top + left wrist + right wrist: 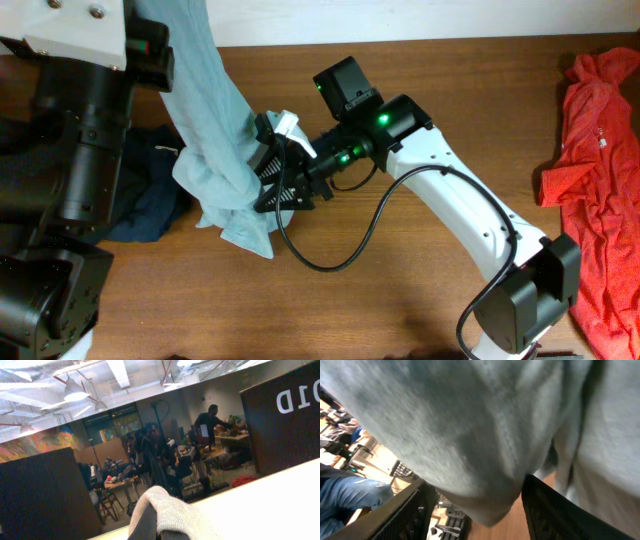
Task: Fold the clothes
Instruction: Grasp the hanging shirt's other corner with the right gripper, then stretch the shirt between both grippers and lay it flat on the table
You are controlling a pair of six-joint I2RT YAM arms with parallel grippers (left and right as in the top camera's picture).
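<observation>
My left gripper [157, 530] clenches the pale teal T-shirt [215, 130] hanging beneath it; my right gripper [477, 497] stands released, cloth between its fingers.

Left side of the table [390, 315] is blocked by the left arm [70, 160] and a navy garment [150, 210] heaped beside it. Left-centre is closed off by the hanging T-shirt [215, 140]. The middle is crossed by the right arm [450, 195], with a cable [335, 262] looped below it. The gap in the spread right gripper [477, 507] is filled with cloth. The right edge is taken by a red-orange garment [600, 170]. Bare wood is left at front centre and upper right.
</observation>
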